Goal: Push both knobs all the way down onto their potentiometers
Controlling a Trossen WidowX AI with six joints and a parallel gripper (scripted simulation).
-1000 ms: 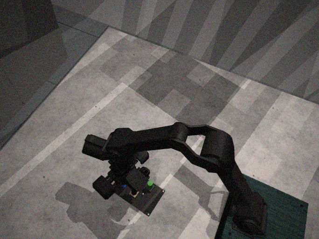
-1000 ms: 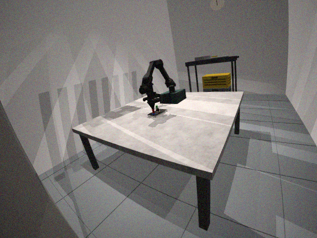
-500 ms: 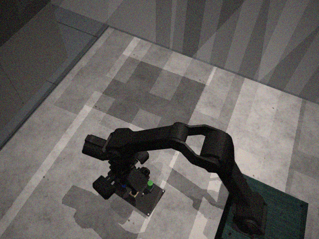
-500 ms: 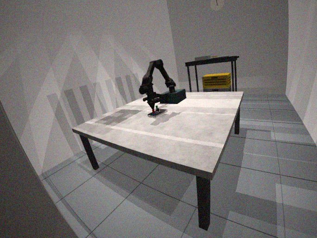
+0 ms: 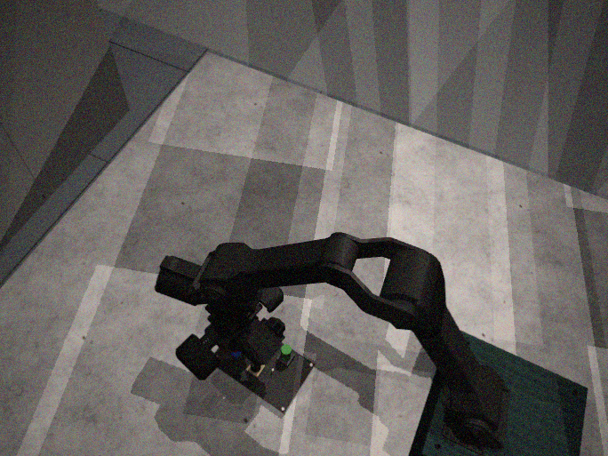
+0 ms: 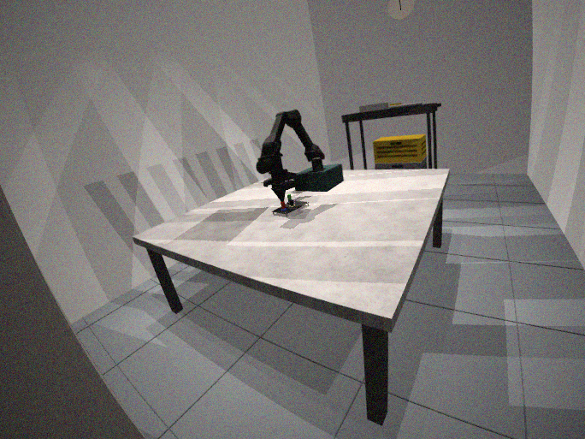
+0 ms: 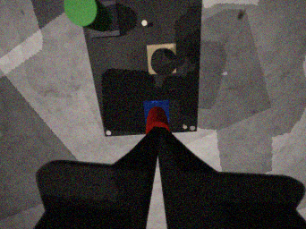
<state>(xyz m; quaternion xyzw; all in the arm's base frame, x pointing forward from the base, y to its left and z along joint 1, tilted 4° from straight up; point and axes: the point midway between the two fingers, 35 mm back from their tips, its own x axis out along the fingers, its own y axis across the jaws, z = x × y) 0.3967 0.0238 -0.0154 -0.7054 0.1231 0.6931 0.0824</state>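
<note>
- Dark board [image 7: 134,96] at frame centre, green knob [image 7: 80,7] upper left, red knob [image 7: 157,120] on blue base.
- Gripper [image 7: 157,133] jaws together, empty, tips touching red knob.

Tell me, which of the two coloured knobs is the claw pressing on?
The red knob, on the blue part at the board's near edge, right at the shut claw's tip. The green knob stands apart at the far corner, untouched.

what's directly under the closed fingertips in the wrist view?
The shut gripper has its tips over the red knob, which sits on a blue potentiometer near the circuit board edge. The shaft and the knob's seating are hidden.
</note>
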